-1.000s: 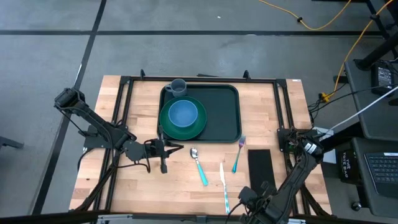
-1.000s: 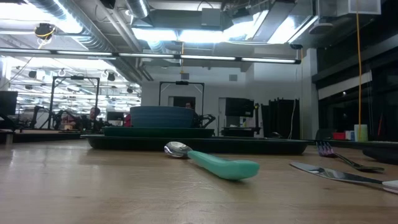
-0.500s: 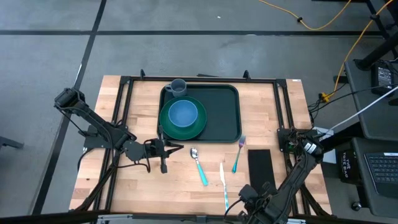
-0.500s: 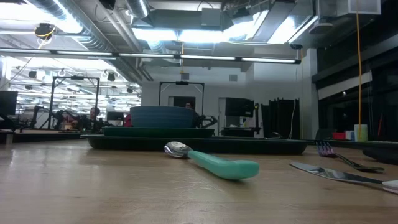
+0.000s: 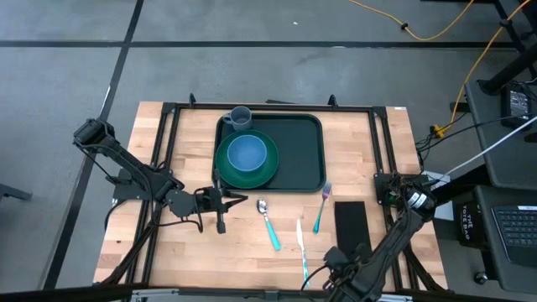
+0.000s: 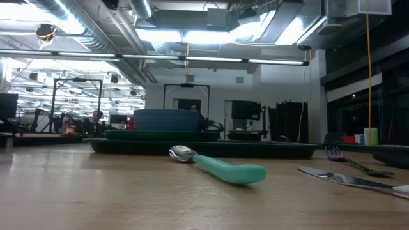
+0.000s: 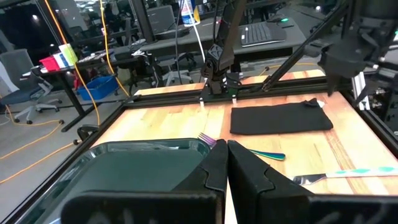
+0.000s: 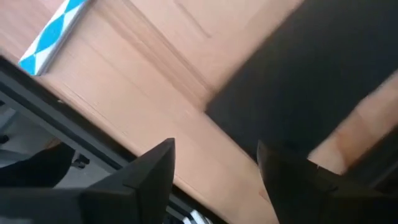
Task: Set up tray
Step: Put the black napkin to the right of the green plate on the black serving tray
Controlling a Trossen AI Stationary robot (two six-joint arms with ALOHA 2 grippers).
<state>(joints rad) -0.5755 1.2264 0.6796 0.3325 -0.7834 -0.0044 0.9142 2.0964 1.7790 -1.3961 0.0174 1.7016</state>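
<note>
We hold our left gripper (image 5: 237, 200) high at the left, fingers pressed together; our right gripper (image 8: 214, 163) hangs at the near edge, fingers parted.

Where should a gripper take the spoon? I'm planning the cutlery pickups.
Grip the spoon at mid-handle, coming straight down, fingers across its width. It lies flat on the table, bowl toward the tray, with bare wood on both sides.
</note>
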